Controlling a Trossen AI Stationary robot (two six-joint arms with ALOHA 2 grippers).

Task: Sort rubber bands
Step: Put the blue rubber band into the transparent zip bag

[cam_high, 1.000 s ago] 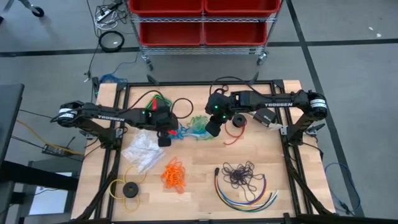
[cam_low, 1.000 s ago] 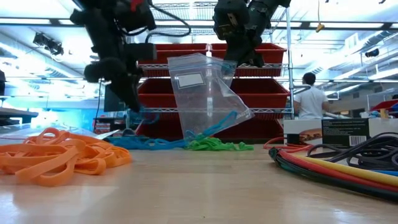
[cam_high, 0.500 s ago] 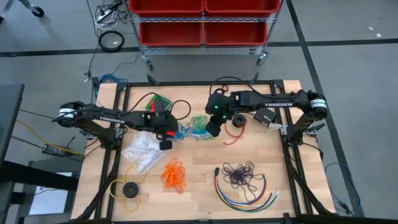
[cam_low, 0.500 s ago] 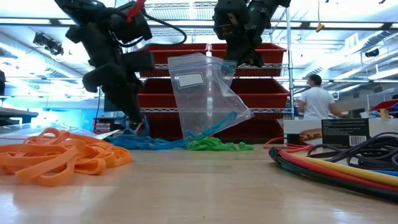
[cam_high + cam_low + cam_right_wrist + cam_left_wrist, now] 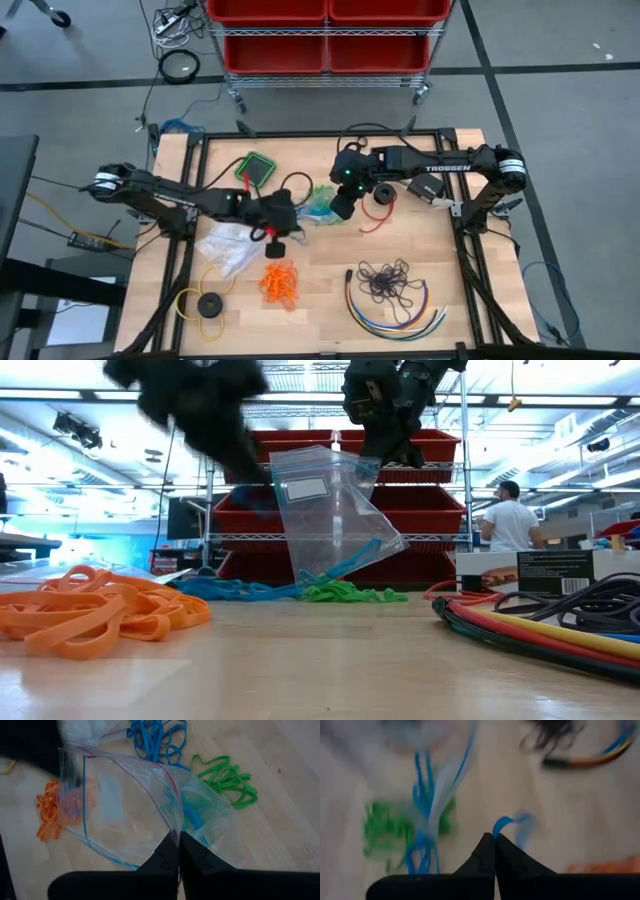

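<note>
Four bunches of rubber bands lie on the table: blue [image 5: 296,212], green [image 5: 322,194], orange [image 5: 279,281] and dark purple [image 5: 385,279]. My left gripper [image 5: 275,243] hangs above the table between the blue and orange bunches, shut on a single blue rubber band [image 5: 504,824]. My right gripper [image 5: 340,211] stands over the green and blue bunches, shut on a clear zip bag [image 5: 330,510] with a few blue bands inside [image 5: 192,816]. In the low view my left gripper [image 5: 250,460] is a dark blur just left of the bag. My left gripper pinches one blue band at its fingertips [image 5: 494,837]. A short loop of the band [image 5: 501,822] stands out beyond the tips, clear of the table. The fingers slant down. My right gripper pinches the bag's upper edge by the zip strip [image 5: 173,831], coming from above at a slant. The bag hangs below the fingers with its mouth up. Its lower corner [image 5: 312,574] rests among the blue and green bands.
A second clear bag [image 5: 228,242] lies left of my left gripper. A yellow ring with a black disc [image 5: 206,304] is at the near left and multicoloured cables [image 5: 400,312] at the near right. A green-edged pad [image 5: 258,167], a black roll [image 5: 382,195] and a red cord [image 5: 372,222] lie farther back.
My left gripper has risen from the blue bunch and swung toward the table's near right, tipping nearer to level. It carries one blue band clear of the pile. My right gripper and the bag have kept still.
</note>
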